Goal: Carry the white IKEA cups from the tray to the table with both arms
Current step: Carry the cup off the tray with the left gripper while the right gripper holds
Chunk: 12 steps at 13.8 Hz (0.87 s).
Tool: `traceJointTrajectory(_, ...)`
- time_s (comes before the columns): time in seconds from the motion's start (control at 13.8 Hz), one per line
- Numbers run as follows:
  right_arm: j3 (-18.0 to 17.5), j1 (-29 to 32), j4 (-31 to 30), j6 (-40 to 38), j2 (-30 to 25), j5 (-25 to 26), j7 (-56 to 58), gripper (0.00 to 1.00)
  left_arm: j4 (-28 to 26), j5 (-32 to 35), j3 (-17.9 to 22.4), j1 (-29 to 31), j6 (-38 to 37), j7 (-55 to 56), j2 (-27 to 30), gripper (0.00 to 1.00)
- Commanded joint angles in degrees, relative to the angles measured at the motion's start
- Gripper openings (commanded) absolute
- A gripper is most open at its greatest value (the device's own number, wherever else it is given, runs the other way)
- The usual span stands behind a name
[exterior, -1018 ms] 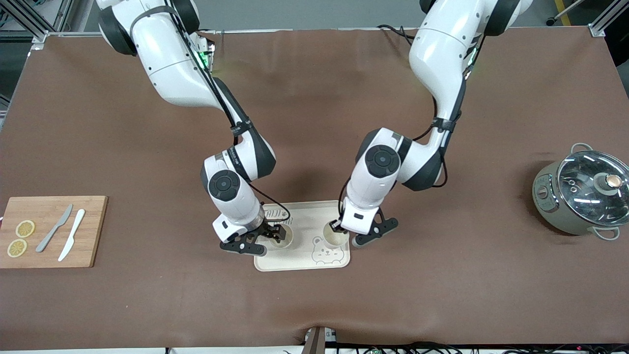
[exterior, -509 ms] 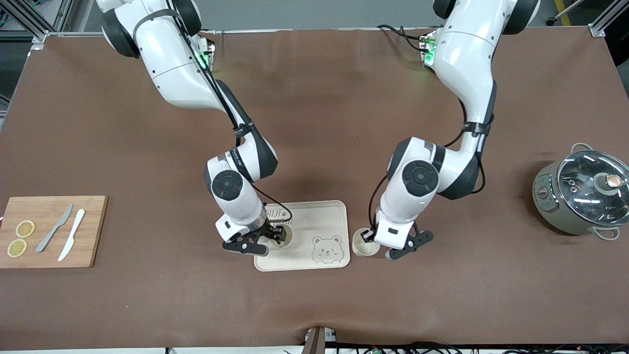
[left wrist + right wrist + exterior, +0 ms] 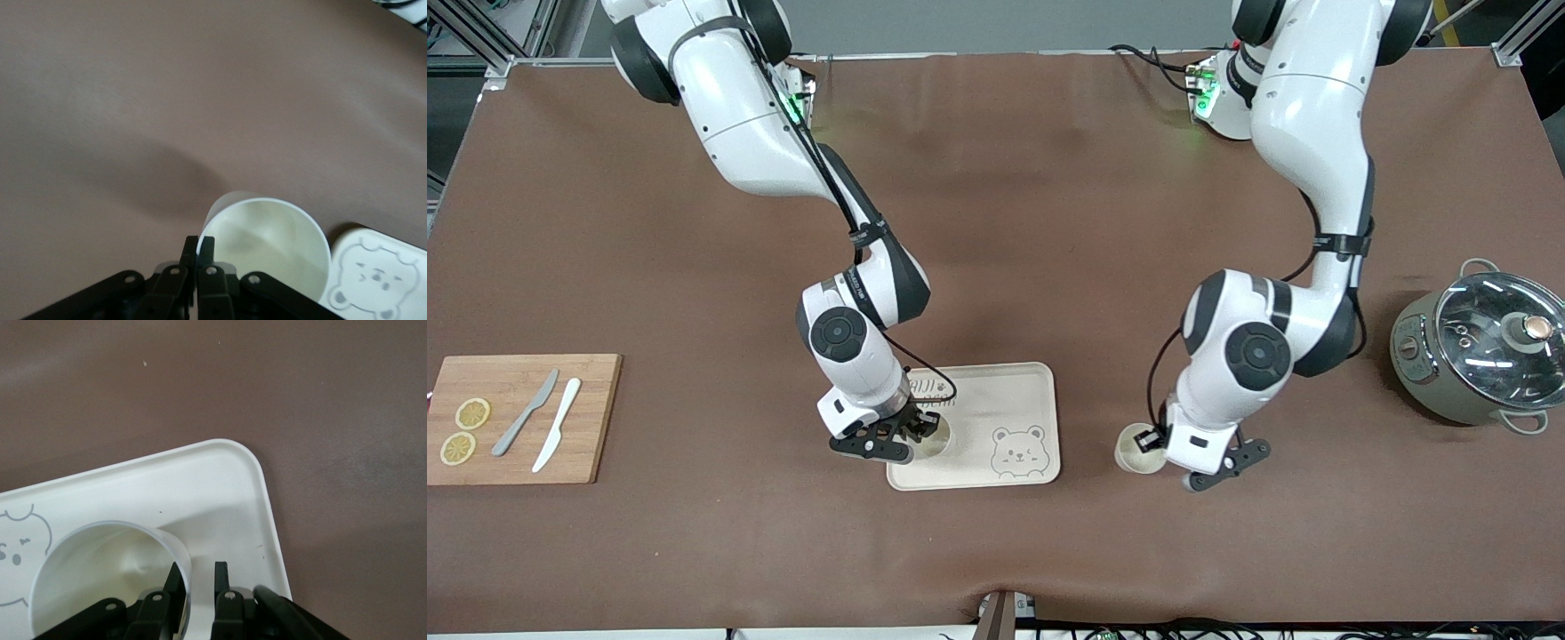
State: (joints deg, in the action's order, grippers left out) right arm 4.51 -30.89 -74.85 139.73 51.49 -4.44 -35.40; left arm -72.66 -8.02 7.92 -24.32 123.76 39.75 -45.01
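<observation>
One white cup (image 3: 1139,452) is pinched at its rim by my shut left gripper (image 3: 1157,437), off the cream bear tray (image 3: 1005,391), over the brown table toward the left arm's end. The left wrist view shows the cup (image 3: 273,240) with my left gripper (image 3: 199,244) shut on its wall; I cannot tell whether it touches the table. The second cup (image 3: 935,442) stands on the tray at its right-arm end. My right gripper (image 3: 917,428) is open astride that cup's wall (image 3: 107,577); in the right wrist view, the right gripper (image 3: 198,571) has one finger inside and one outside with a gap.
A wooden board (image 3: 520,418) with two lemon slices, a grey knife and a white knife lies at the right arm's end. A grey-green pot with a glass lid (image 3: 1485,348) stands at the left arm's end. The tray also shows in the left wrist view (image 3: 377,277).
My left gripper has carried its cup off the tray toward the left arm's end of the table. My right gripper has stayed at the cup on the tray, shifting only slightly.
</observation>
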Motion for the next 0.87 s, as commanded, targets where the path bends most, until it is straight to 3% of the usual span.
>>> traceJointTrajectory(0.0, 0.5, -0.49, 1.73, 0.01, 1.15, 0.13, -0.99, 0.05, -1.34, 1.17, -0.28, 2.25, -1.59, -2.31, 1.5, 0.0)
traceJointTrajectory(0.15, 0.5, -0.49, 1.73, 0.01, 1.15, 0.13, -1.08, 0.0, -1.77, 2.13, -0.28, 4.19, -1.85, -4.41, 1.42, 0.0)
traceJointTrajectory(0.51, 0.5, -0.49, 1.73, -0.07, 1.33, 0.13, -1.08, 0.0, -1.87, 7.57, -0.37, 9.55, -2.29, -6.0, 0.72, 0.0)
traceJointTrajectory(0.8, 0.5, -0.58, 1.73, -0.77, 0.98, -0.04, -1.16, 0.0, -1.78, 8.02, -0.45, 13.42, -2.38, -8.28, 0.54, 0.0)
